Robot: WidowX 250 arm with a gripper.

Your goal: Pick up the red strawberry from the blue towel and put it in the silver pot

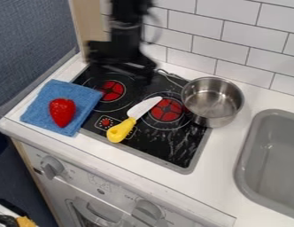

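Whether the gripper (124,72) is clenched cannot be told; clearance is best kept from the knife (134,116) in front and pot (212,101) alongside

Stove (167,156) set in table (90,145), left of sink (248,170). Cloth (40,104) at table's left end, right side at stove's left edge. Strawberry (62,112) on cloth, toward its front half. Knife (133,120) on stove: handle near front edge, blade angled back-right, tip beside right burner (167,110). Left burner (113,90) behind and left of knife. Pot (212,102) at stove's right edge, toward the back, between right burner and sink; its handle points back-left. Wall (226,53) behind table's back edge. Two knobs (52,167) on the front panel (117,188), below table's front edge.
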